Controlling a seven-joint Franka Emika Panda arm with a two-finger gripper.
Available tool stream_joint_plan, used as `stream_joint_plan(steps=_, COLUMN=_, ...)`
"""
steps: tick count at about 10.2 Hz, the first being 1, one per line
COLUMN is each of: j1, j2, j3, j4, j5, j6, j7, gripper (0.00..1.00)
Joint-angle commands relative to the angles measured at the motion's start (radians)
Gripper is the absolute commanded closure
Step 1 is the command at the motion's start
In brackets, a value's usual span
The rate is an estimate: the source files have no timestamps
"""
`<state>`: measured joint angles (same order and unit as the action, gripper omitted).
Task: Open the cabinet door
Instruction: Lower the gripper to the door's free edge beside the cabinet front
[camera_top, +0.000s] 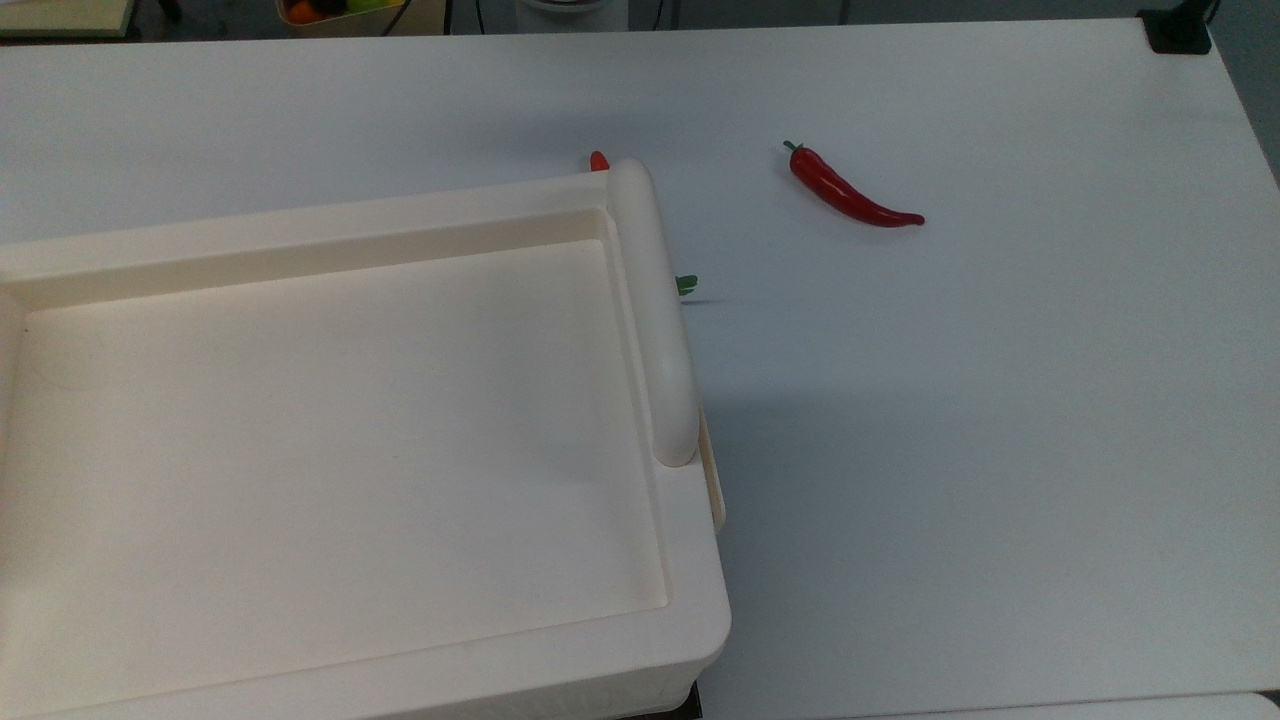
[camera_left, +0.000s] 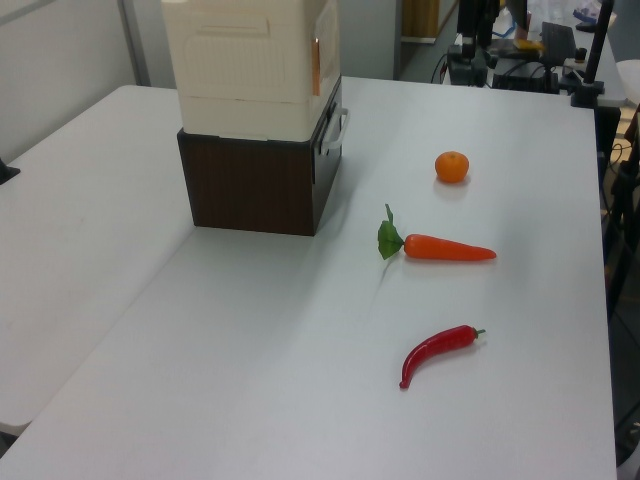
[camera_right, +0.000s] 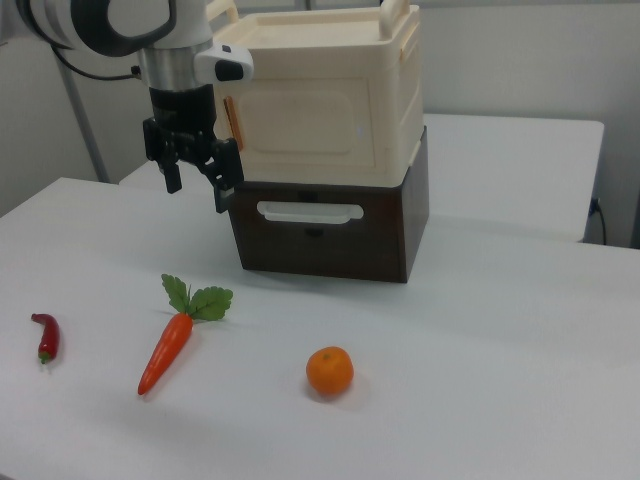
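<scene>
The cream cabinet (camera_right: 330, 40) sits on a dark brown base. Its cabinet door (camera_right: 310, 125) is the flat cream front panel with a rounded recess, and it lies flush against the cabinet in the right view. In the left view the cabinet door (camera_left: 328, 50) appears edge-on, on the cabinet's right side. In the top view the cabinet's recessed top (camera_top: 330, 420) takes up the left half. My gripper (camera_right: 195, 180) hangs open beside the door's left edge in the right view, fingers pointing down, with nothing between them.
The brown base (camera_right: 395, 245) has a drawer with a white handle (camera_right: 310, 211). On the white table in front lie a carrot (camera_right: 165, 352), a red chili (camera_right: 46, 337) and an orange (camera_right: 329, 371).
</scene>
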<state>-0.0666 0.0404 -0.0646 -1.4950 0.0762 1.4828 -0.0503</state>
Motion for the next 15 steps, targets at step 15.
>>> stream_joint_plan(steps=15, j1=0.183, j2=0.236, j3=0.039, j4=0.012, j5=0.056, j6=0.909, j7=0.021, gripper=0.28)
